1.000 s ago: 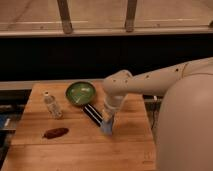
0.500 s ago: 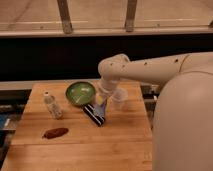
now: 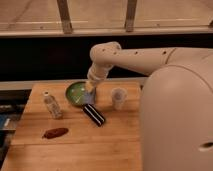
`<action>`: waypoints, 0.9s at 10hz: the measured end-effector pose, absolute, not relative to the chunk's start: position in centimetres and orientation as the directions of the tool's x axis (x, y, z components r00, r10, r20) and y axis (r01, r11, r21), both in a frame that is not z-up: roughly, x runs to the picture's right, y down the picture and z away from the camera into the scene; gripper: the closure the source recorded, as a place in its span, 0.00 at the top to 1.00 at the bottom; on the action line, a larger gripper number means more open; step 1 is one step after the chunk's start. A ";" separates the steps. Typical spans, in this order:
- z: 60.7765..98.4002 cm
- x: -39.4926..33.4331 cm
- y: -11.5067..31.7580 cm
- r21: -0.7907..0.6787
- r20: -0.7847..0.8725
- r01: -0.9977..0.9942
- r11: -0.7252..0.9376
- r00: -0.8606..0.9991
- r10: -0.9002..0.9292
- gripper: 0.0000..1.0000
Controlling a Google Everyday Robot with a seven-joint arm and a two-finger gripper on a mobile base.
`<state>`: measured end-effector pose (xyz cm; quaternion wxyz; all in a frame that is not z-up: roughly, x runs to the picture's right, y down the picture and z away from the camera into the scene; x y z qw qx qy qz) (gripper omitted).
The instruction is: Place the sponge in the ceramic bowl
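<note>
The ceramic bowl (image 3: 76,93), green inside with a dark rim, sits at the back middle of the wooden table (image 3: 75,150). My gripper (image 3: 90,89) hangs over the bowl's right edge, pointing down from the white arm that reaches in from the right. It is shut on the sponge (image 3: 89,97), a small light-blue pad that shows just below the fingers, at the bowl's right rim.
A translucent plastic cup (image 3: 118,98) stands right of the bowl. A black striped bar (image 3: 94,114) lies just in front of the bowl. A small bottle (image 3: 52,105) stands at the left, and a reddish-brown oblong thing (image 3: 55,132) lies at the front left. My white body fills the right side.
The arm has carried the sponge from the table's front middle, past the black bar, back and to the left until it is over the bowl's right rim.
</note>
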<state>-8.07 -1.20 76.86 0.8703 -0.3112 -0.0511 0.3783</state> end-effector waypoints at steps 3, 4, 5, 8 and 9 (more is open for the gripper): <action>77.8 -10.1 -2.9 -0.614 -0.063 -0.566 0.551 0.730 0.680 0.00; 78.5 -10.8 -3.5 -0.622 -0.051 -0.554 0.553 0.734 0.677 0.00; 79.4 -11.6 -4.0 -0.632 -0.044 -0.541 0.555 0.740 0.671 0.00; 83.9 -13.5 -6.0 -0.655 -0.036 -0.514 0.553 0.753 0.657 0.00; 85.1 -13.7 -6.1 -0.664 -0.034 -0.507 0.549 0.755 0.655 0.00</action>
